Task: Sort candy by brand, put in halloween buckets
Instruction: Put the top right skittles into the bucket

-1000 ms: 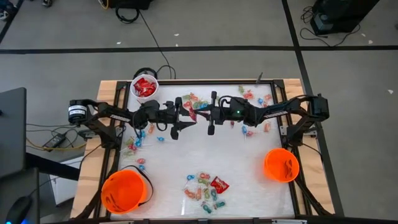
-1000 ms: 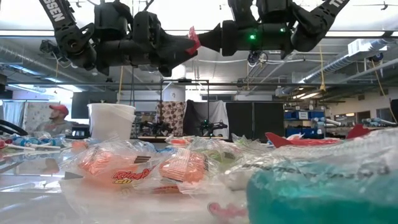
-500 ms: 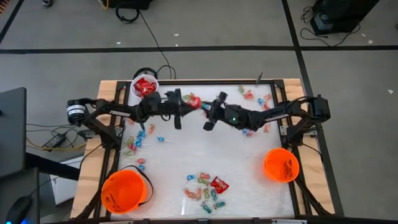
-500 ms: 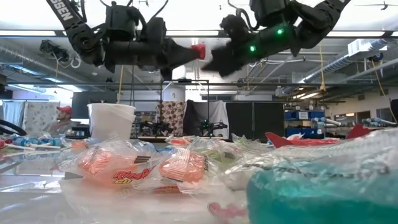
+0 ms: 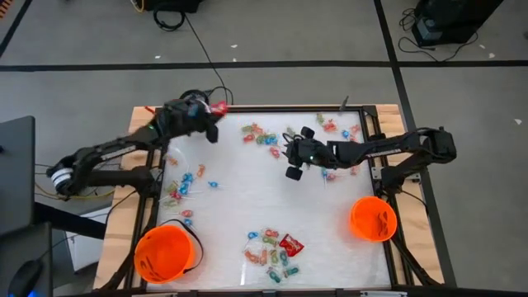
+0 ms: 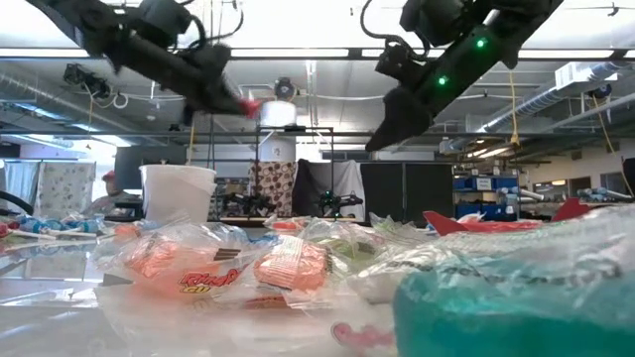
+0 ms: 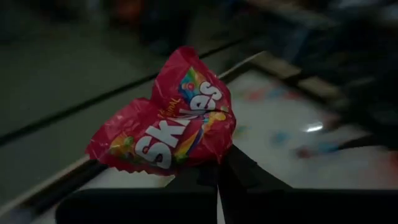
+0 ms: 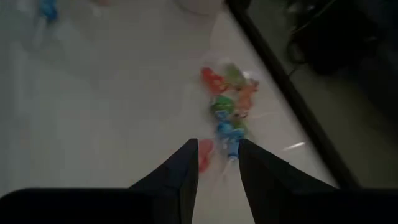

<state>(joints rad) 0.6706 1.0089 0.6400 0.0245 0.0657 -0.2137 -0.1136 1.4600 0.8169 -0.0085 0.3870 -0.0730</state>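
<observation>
The left end effector (image 5: 216, 108), clamped on a red candy packet (image 7: 171, 121), hangs just beside the white pail (image 6: 178, 192), while the right end effector (image 8: 217, 165) hovers part-open mid-bench.

A crumpled red Skittles packet (image 7: 166, 121) fills the middle of the left wrist view, pinched at its lower edge between the closed dark fingers of the left gripper (image 7: 219, 173). White lettering and a rainbow stripe show on its wrapper. Behind it, out of focus, lie the pale table top (image 7: 298, 134) with a few small coloured sweets (image 7: 261, 94) and the table's frame edge.
</observation>
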